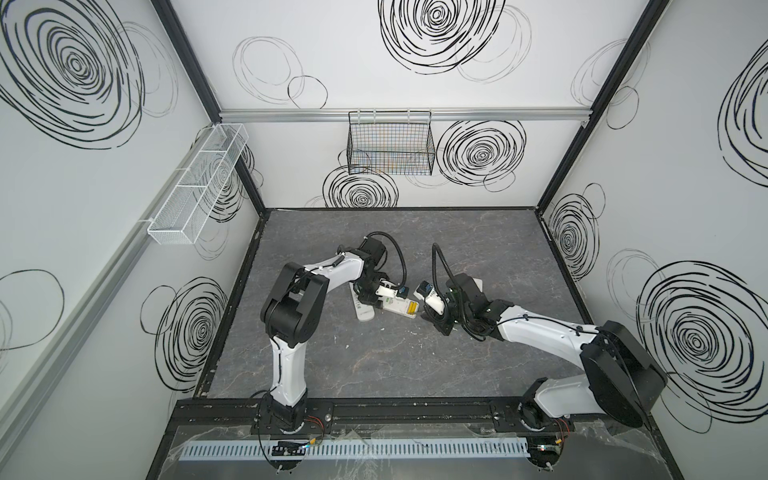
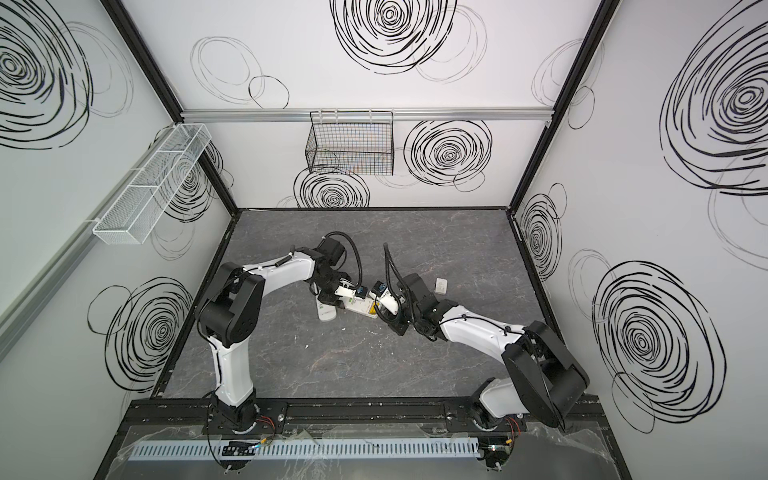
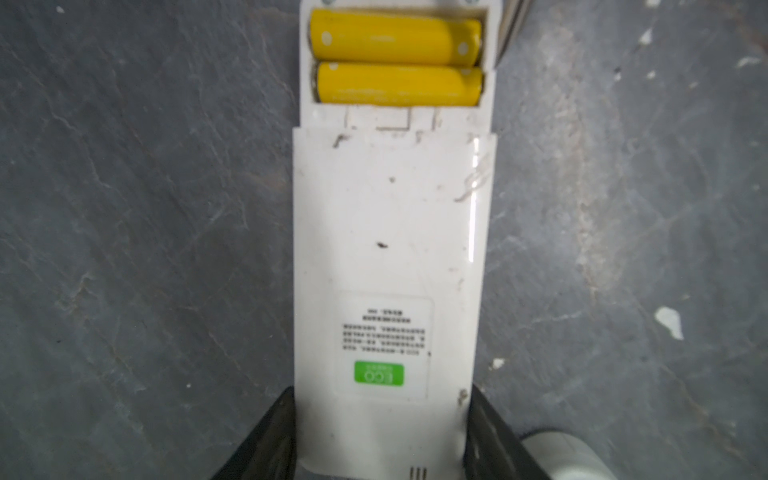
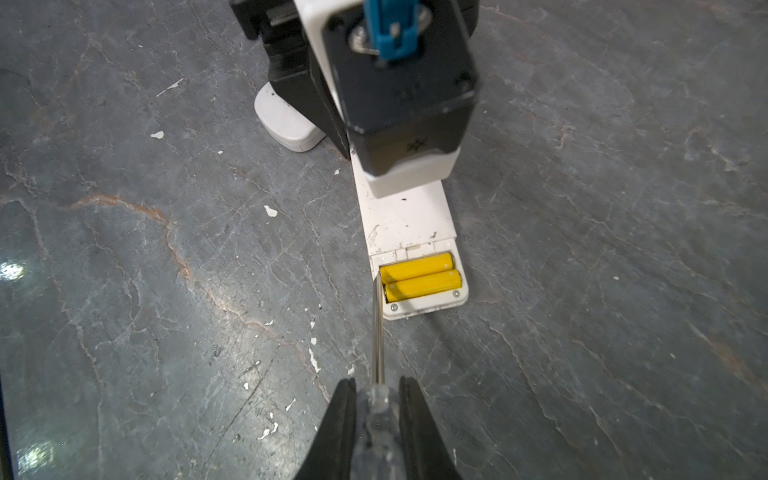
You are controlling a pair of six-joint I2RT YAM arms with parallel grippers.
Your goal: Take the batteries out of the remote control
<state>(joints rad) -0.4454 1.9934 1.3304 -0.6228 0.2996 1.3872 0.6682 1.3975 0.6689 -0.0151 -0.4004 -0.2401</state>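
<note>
While the left fingers (image 3: 266, 436) stand partly open, pressed against both long edges of the remote (image 3: 390, 228), the right fingers (image 4: 415, 424) are almost fully closed on the clear handle of the screwdriver (image 4: 377, 332).

- Remote: white, scuffed, back side up, flat on the grey tabletop (image 3: 124, 249). Its compartment is open at the end away from the left fingers, and a printed label with a green patch sits near the gripped end.
- Batteries (image 3: 395, 39): two, bright yellow, side by side across the remote's width, both seated in the compartment. In both top views the batteries (image 1: 411, 308) (image 2: 373, 310) show as a small yellow patch.
- Screwdriver: the metal shaft points at the compartment, with its tip at the rim by one end of the batteries. Whether it touches them cannot be told.
- Second remote (image 4: 286, 120): white, just beside the gripped one, partly hidden by the left arm.
- Cover (image 2: 439, 285): small, white, on the tabletop beyond the right arm.
</note>
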